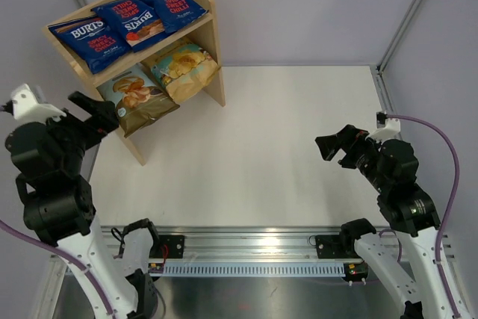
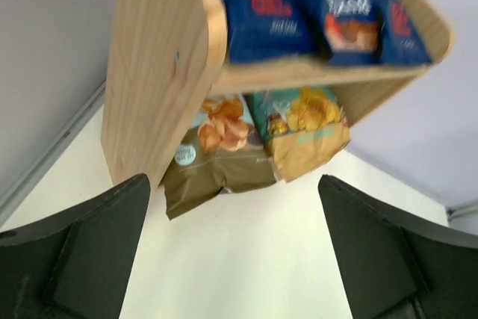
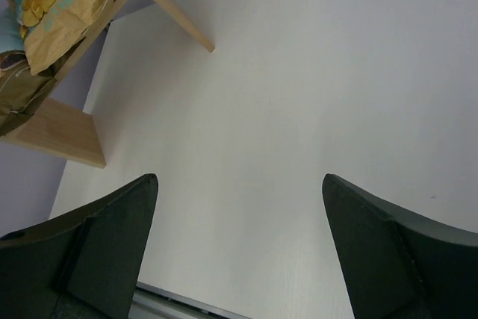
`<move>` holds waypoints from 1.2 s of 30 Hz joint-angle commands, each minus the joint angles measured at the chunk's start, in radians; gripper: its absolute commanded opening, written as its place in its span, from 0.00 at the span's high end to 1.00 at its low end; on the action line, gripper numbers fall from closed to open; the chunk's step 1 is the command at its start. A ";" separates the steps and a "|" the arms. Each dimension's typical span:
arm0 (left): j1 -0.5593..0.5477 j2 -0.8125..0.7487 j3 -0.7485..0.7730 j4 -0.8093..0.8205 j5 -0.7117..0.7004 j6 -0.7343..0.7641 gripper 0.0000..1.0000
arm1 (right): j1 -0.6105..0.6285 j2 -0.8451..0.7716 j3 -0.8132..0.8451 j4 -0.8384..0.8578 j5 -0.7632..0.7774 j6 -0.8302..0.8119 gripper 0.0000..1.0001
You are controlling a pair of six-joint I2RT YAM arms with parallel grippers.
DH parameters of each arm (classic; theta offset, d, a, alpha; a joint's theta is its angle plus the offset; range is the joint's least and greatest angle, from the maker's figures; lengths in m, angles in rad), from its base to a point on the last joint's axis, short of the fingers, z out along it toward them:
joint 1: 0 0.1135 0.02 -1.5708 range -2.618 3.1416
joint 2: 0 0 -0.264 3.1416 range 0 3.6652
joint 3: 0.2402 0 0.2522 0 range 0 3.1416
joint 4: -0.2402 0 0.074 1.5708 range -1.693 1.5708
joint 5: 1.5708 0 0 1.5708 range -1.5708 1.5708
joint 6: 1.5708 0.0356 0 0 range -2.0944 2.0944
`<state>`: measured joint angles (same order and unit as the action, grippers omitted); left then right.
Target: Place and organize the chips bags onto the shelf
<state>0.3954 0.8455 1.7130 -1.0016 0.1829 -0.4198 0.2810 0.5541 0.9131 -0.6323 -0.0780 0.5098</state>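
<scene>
Right fingers (image 1: 337, 144): spread apart, holding nothing, above the counter (image 1: 261, 132). Left fingers (image 1: 99, 114): likewise spread and empty, near the shelf (image 1: 211, 44), which stands at the counter's far left. Lower tier: olive Cassava bag (image 1: 138, 98) and tan-yellow bag (image 1: 184, 69) side by side, overhanging the front edge. Upper tier: three dark blue Burts bags (image 1: 134, 19) in a row.

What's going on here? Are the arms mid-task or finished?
Neither arm holds anything. The left gripper is open and empty, close to the near-left end of the light wooden two-tier shelf. The right gripper is open and empty above the white table. The three dark blue glossy snack bags lie side by side on the top tier. The pale blue-olive bag and the tan-yellow bag lie on the lower tier, overhanging its front. The placing looks done.
</scene>
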 commanded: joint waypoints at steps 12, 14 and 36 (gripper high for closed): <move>-0.320 -0.453 -0.650 0.112 -0.090 0.200 0.01 | -0.002 -0.006 0.289 -0.336 0.176 -0.277 0.00; -0.352 -0.491 -0.684 0.122 -0.106 0.210 0.01 | -0.002 -0.010 0.308 -0.368 0.211 -0.294 0.01; -0.382 -0.628 -0.817 0.133 0.122 0.133 0.01 | -0.002 -0.089 0.179 -0.248 0.227 -0.292 0.01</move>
<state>0.0166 0.2298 0.9321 -0.8925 0.2508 -0.2653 0.2810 0.4667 1.1130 -0.9573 0.1394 0.2134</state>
